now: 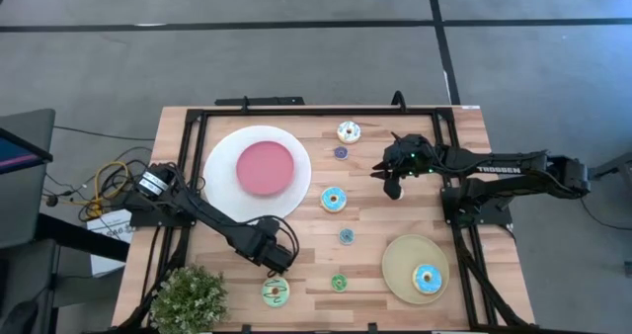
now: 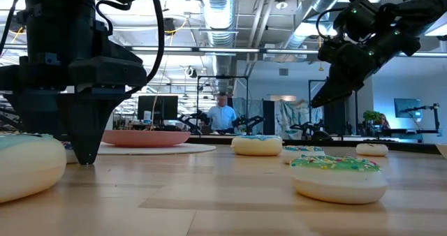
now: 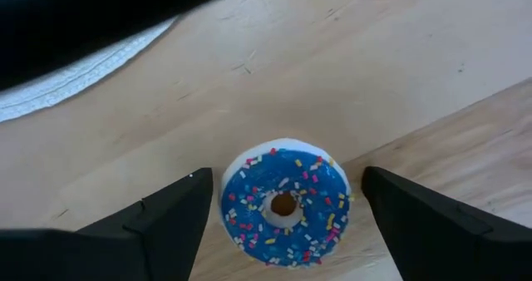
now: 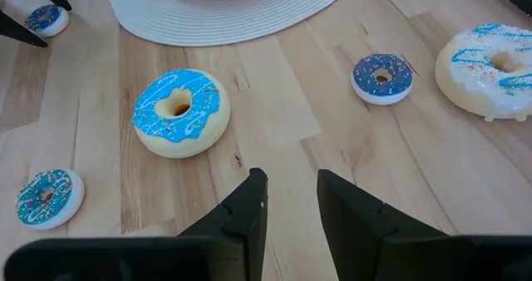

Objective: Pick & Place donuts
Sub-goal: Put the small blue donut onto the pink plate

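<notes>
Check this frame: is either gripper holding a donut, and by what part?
Nothing is held. The left gripper is open, its fingers flanking a small blue donut without touching. The right gripper, slightly open, holds nothing above the table.

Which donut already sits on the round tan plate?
The larger blue-iced donut: it alone rests on the round tan plate, while every other donut in view lies on the bare wooden table.

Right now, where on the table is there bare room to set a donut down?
The table is bare between the column of donuts and its right edge, from the right hand down to the tan plate. The corner by the plant is crowded: left hand, pale green donut.
</notes>
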`<state>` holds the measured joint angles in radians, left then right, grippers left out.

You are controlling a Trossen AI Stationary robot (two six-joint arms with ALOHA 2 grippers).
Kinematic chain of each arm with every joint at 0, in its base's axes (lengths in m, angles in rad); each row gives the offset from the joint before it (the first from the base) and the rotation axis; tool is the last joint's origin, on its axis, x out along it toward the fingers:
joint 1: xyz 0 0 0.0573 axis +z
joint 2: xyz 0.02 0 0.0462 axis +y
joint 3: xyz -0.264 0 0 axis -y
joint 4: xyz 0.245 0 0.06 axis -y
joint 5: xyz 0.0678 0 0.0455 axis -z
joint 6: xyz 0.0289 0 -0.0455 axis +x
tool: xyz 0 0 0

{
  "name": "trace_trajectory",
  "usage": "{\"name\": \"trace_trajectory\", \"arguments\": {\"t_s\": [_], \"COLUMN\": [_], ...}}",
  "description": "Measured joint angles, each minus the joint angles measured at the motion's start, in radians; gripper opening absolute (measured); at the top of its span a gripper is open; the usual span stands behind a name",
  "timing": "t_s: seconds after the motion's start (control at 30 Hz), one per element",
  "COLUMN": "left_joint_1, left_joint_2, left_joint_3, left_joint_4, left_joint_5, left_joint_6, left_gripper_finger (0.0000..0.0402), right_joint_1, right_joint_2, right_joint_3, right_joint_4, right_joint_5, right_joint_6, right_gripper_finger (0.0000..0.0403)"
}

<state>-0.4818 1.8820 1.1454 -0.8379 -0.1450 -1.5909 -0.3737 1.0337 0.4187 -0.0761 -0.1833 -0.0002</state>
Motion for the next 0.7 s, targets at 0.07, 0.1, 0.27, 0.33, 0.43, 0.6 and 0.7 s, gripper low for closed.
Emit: {"name": "trace_trajectory", "arguments": {"t_s": [0.07, 0.1, 0.27, 0.33, 0.43, 0.6, 0.7], "left_joint_1": [0.0, 0.0, 0.0, 0.0, 0.0, 0.0, 0.0], "left_joint_2": [0.0, 0.0, 0.0, 0.0, 0.0, 0.0, 0.0], "left_joint_3": [0.0, 0.0, 0.0, 0.0, 0.0, 0.0, 0.0], "left_joint_4": [0.001, 0.001, 0.001, 0.001, 0.001, 0.0, 0.0], "left_joint_5": [0.002, 0.002, 0.002, 0.002, 0.002, 0.003, 0.003], "left_joint_6": [0.001, 0.005, 0.015, 0.015, 0.016, 0.016, 0.016], "left_gripper_finger": [0.0304, 0.0302, 0.0298, 0.0298, 0.0297, 0.0297, 0.0297], "right_joint_1": [0.0, 0.0, 0.0, 0.0, 0.0, 0.0, 0.0], "right_joint_2": [0.0, 0.0, 0.0, 0.0, 0.0, 0.0, 0.0], "right_joint_3": [0.0, 0.0, 0.0, 0.0, 0.0, 0.0, 0.0], "right_joint_4": [0.0, 0.0, 0.0, 0.0, 0.0, 0.0, 0.0], "right_joint_5": [0.0, 0.0, 0.0, 0.0, 0.0, 0.0, 0.0], "right_joint_6": [0.0, 0.0, 0.0, 0.0, 0.0, 0.0, 0.0], "right_gripper_finger": [0.0098, 0.0098, 0.0098, 0.0098, 0.0098, 0.0098, 0.0098]}}
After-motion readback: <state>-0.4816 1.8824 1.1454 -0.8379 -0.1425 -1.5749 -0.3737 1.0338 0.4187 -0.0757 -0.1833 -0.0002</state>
